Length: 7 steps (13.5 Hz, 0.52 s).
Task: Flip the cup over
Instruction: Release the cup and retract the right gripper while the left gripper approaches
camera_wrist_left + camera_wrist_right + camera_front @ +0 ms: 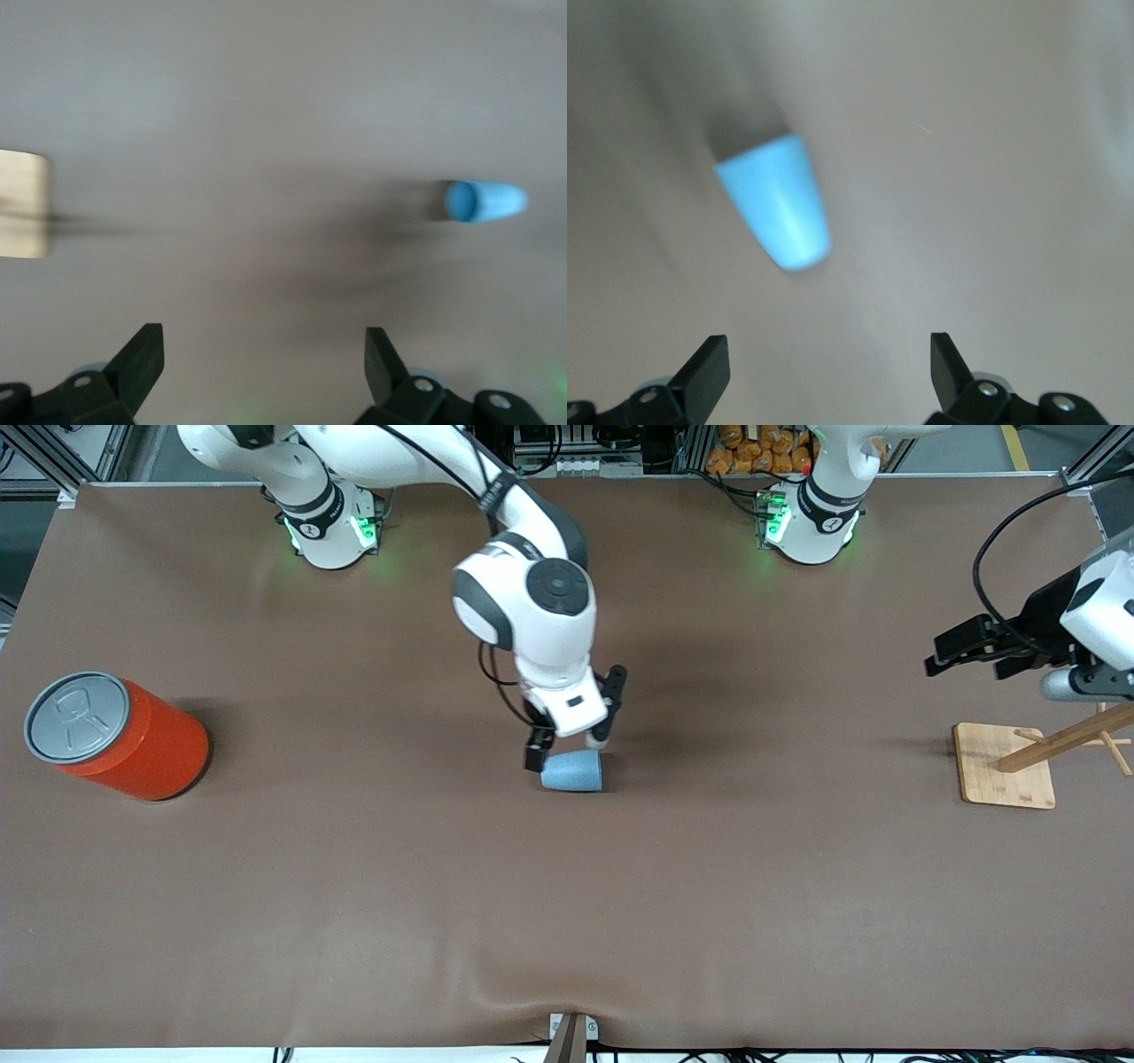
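Lying on its side near the middle of the worktop (354,886), the cup (573,771) is a small light blue tapered plastic piece w/ no handle; in the front view its wide rim points toward the left arm's end and its narrow closed base toward the right arm's end. The right tool (576,740) is well above it, fingers spread wide, not yet touching the cup as far as the views show; the right wrist view confirms the gap, w/ the cup (777,201) below and between the two open fingertips (700,372). The left tool (966,646) is moving, well apart, also spread, up beside the wooden stand (1005,766) at its own end of the worktop; its wrist view catches the cup (483,201) far off, open mouth facing that camera. An orange can (120,735) sits at the right arm's end, not involved. Handling guess: the cup looks very light, stiff but thin-walled, matte so prob. fair friction, yet round and tapered, so it should roll or skid if nudged from one side only. A pinch across the body approx. mid-length, both fingers closing evenly on the curved wall, seems the safest hold; too near the narrow base the taper could squirt it out, and at the rim a hard squeeze might flex the wall. Light force should be enough, then rotate it upright.
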Motion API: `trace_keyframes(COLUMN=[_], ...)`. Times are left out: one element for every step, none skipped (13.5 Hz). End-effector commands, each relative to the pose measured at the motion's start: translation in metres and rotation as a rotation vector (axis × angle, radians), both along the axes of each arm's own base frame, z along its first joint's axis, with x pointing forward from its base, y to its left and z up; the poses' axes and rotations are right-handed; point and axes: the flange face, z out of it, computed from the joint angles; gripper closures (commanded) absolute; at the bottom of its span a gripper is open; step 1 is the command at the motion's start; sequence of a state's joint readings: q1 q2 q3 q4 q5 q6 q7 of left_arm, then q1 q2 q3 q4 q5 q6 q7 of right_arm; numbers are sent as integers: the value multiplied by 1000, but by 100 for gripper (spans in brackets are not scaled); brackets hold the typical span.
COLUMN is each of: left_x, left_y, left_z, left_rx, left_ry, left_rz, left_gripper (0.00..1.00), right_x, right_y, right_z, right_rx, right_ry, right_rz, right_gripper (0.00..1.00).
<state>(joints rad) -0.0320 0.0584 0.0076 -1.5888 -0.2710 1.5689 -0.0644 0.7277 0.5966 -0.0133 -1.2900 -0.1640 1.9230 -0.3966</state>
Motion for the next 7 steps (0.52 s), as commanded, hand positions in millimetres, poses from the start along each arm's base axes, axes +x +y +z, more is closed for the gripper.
trace_keyframes(left_x=[29,37,43,50,56,60,64], left_y=[-2,-11,-21,-37,-51,-66,-79], left_z=[-44,-65,-83,-103,-121,-140,-160], left_rx=[-123,-154,-184,-211,-243,-292,-340], left_ry=[56,75,77,71,70,81,90], left_rz=[33,34,26,20,30,46,54], left_gripper=[0,0,0,0,0,0,0], right_x=[29,40,50,63,75,83,89], right_y=[-74,-106,-136,-171,-206,-238,-270], right_z=[46,63,75,89,100,112,120], right_rx=[4,-4,-8,-3,5,14,16], right_ry=[16,25,28,22,12,1,3], right_rz=[-170,-223,-271,-325,-381,-430,-480], right_gripper=[0,0,0,0,0,0,0])
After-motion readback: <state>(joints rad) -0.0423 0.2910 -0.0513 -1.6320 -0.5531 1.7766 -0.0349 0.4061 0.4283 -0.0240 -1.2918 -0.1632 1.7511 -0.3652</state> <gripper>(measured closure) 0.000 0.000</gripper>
